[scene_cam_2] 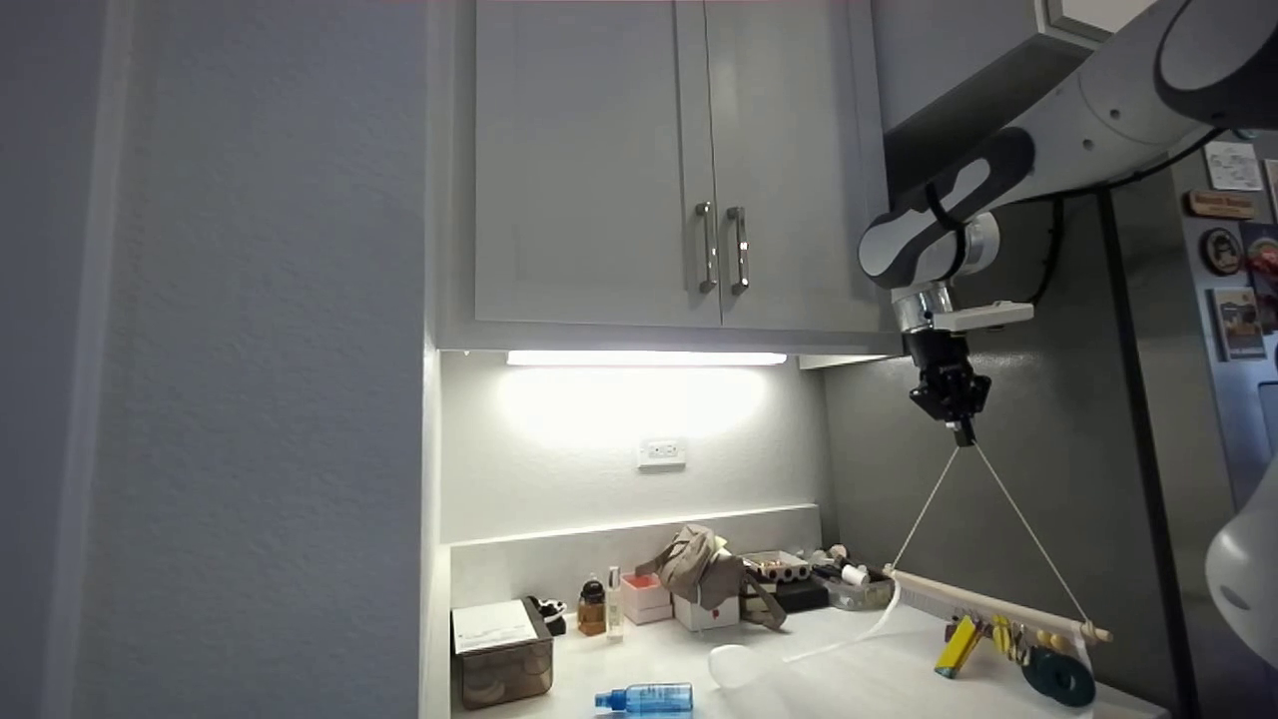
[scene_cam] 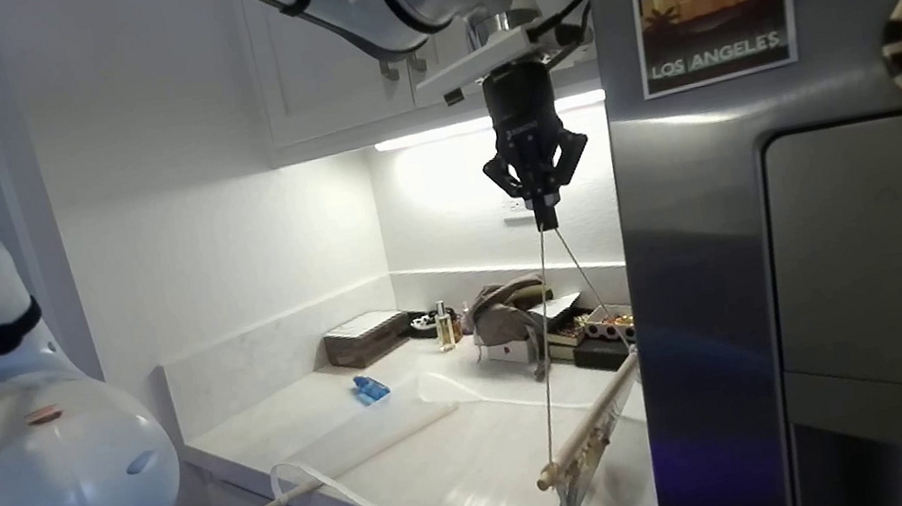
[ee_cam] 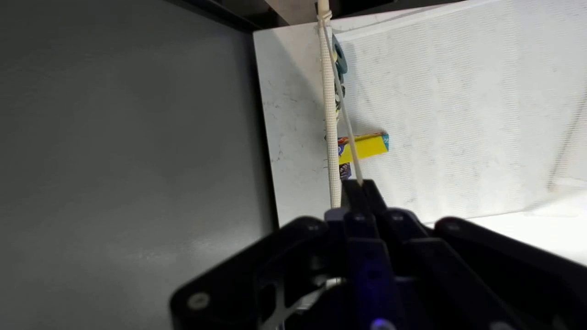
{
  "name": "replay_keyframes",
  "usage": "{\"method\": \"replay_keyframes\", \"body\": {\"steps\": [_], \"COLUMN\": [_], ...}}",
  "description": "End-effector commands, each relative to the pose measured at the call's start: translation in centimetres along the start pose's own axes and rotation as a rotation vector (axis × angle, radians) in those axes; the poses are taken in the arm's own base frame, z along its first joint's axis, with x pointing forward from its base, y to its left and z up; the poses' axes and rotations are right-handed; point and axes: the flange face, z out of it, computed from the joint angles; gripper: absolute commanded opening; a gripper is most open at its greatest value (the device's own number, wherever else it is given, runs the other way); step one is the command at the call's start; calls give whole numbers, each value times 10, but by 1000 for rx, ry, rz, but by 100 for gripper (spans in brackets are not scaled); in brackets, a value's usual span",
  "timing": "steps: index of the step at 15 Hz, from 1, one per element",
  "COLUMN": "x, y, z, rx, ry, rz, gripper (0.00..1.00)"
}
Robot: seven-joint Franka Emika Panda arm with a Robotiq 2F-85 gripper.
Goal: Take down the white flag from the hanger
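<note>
Cloth of the white flag (scene_cam: pixel 469 470) is seen from the left, in an exterior view, spread slack over the table (scene_cam: pixel 265 431), by which most of its weight is probably borne. Its left end is stiffened by a lower rod (scene_cam: pixel 357 458), laid slantwise and reaching to the table's front edge. Near it, a blue spray bottle (scene_cam: pixel 370 389) is found lying; whether it is touched by the cloth cannot be told. Farther right, the cord (ee_cam: pixel 347 123) is pinched at its peak in the claw (scene_cam: pixel 547 223), whose fingers are pressed together on it, presumably so that both ends of the upper rod (scene_cam: pixel 591 418) can be borne from one point. Beneath that rod, which is hung above the table, small trinkets (scene_cam_2: pixel 958 647) are carried. By the refrigerator (scene_cam: pixel 698 276) at far right, sideways room seems to be limited. No hanger can be made out, so the flag is judged to be down already, with only its lowering and release left to be done.
</note>
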Motion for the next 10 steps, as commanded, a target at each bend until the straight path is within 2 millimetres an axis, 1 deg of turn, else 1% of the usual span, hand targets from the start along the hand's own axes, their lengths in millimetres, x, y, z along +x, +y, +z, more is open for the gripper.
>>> {"method": "replay_keyframes", "body": {"steps": [1,8,10], "x": [7,23,27], "y": [7,11,10], "z": [17,54,61], "rx": [-31,-93,-93], "ry": [-11,-60,-56], "rz": [17,30,27], "gripper": [0,0,0]}}
